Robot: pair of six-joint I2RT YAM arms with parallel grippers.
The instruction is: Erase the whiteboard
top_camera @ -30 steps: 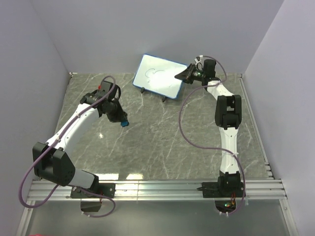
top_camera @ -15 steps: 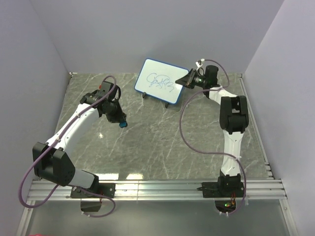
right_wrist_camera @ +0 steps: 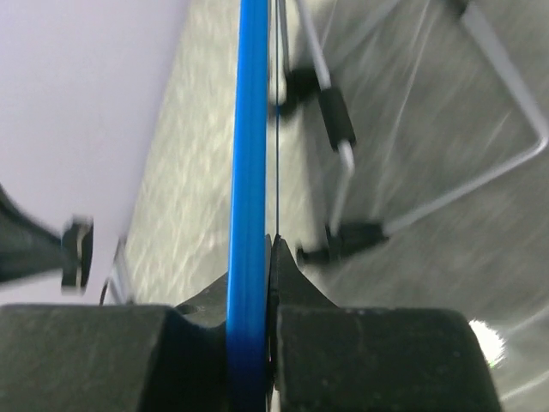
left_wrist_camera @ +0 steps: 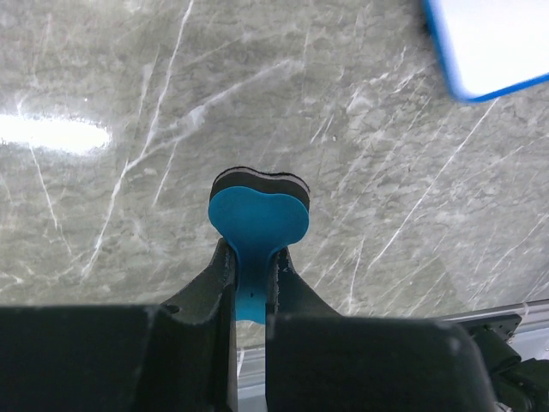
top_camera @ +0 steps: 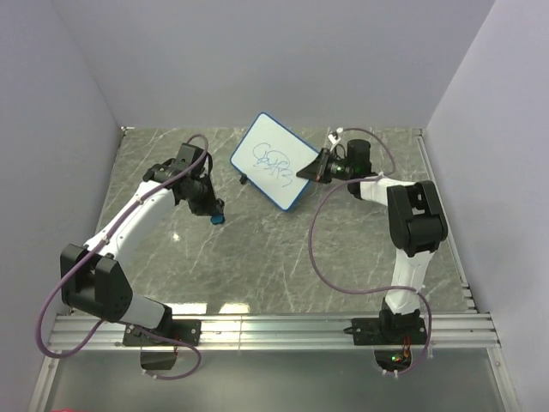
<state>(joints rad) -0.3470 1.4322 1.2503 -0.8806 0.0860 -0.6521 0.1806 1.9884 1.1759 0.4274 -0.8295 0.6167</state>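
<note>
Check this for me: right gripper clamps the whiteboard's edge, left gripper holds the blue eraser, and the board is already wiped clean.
Not wiped clean: the top external view shows blue scribbles on the whiteboard. The rest stands: the right gripper clamps its edge and the left gripper holds the blue eraser.

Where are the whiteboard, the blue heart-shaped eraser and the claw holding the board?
whiteboard (top_camera: 273, 163), top external view, on its white scribbled face.
blue eraser (left_wrist_camera: 259, 220), left wrist view, on its heart-shaped blue face.
right gripper (top_camera: 306, 172), top external view, at its fingertips clamping the board's edge.
</note>
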